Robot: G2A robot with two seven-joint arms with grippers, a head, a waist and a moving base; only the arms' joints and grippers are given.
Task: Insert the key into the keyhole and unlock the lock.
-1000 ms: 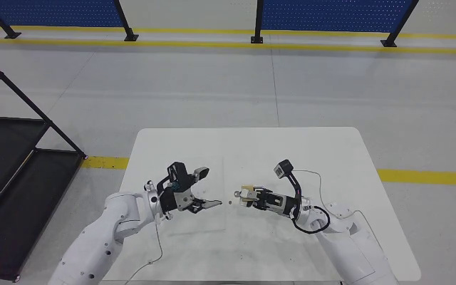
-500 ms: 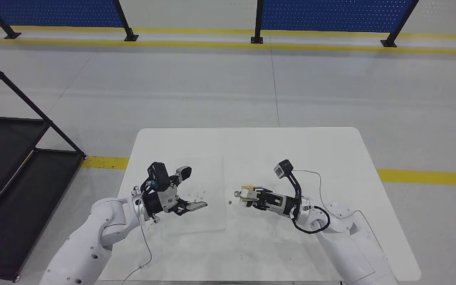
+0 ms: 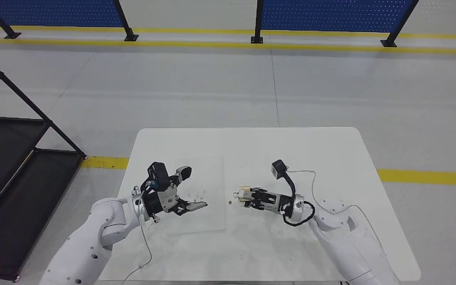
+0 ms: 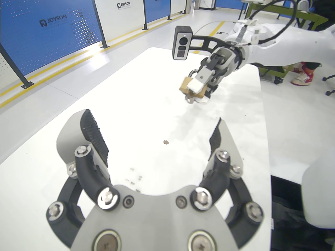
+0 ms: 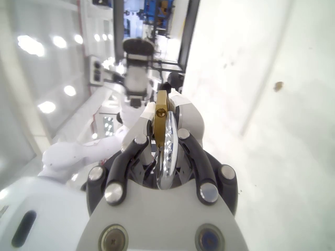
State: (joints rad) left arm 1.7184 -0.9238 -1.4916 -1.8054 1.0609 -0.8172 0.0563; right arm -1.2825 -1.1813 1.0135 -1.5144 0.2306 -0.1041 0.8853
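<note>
My right gripper [image 3: 249, 195] is shut on a brass padlock [image 3: 246, 192] and holds it well above the white table [image 3: 320, 149]. In the left wrist view the padlock [image 4: 190, 86] sits between the right gripper's white pads, and a small silver key [image 4: 189, 99] sticks out of its lower end. The right wrist view shows the brass body [image 5: 160, 116] and chrome shackle [image 5: 167, 155] clamped between the fingers [image 5: 183, 113]. My left gripper [image 3: 194, 191] stands open a short way left of the lock, with nothing between its black-ribbed fingers [image 4: 91, 134].
A small brown speck [image 4: 165, 142] and several tiny crumbs [image 4: 133, 177] lie on the table between the grippers. A black metal rack [image 3: 28, 164] stands on the floor to the table's left. A cable [image 3: 313, 174] trails from the right wrist.
The open left gripper drew back to the left, away from the lock, then held still. The right wrist shifted slightly, still holding the padlock.
</note>
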